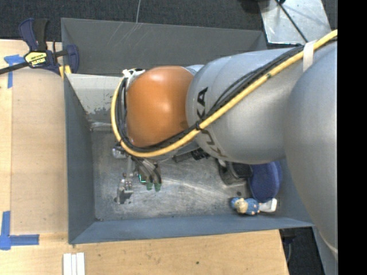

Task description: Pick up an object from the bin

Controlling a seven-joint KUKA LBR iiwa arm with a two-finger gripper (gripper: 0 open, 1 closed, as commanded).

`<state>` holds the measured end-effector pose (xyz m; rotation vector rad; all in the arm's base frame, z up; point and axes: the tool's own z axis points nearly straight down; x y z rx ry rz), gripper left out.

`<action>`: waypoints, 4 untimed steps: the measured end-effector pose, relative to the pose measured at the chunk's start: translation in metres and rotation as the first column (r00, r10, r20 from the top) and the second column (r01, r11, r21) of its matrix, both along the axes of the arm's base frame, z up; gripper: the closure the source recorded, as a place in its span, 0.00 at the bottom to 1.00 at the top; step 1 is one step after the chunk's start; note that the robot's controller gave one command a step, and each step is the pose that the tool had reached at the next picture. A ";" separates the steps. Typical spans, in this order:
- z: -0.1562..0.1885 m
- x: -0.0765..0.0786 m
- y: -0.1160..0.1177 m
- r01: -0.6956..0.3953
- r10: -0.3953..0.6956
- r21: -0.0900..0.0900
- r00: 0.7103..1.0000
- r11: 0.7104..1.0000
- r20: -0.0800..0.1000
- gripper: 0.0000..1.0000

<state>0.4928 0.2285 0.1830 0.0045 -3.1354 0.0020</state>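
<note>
My gripper [137, 187] hangs below the orange wrist cover, low over the bare left-middle part of the bin floor. Its two fingers stand apart, one fingertip [123, 192] to the left and the other to the right, and grey floor shows between them. It is open and holds nothing. The nearest loose things lie well to its right: a small toy figure [253, 205] with a yellow head, lying against the front wall, and a rounded dark blue thing [265, 179] just behind it, partly hidden by the arm.
A grey object [230, 178] lies under the arm beside the blue thing. The arm covers the right and back of the bin. The bin's left wall is close to the gripper's left side.
</note>
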 end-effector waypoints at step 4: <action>-0.104 0.133 -0.208 0.030 -0.030 0.005 0.999 1.000 0.037 1.00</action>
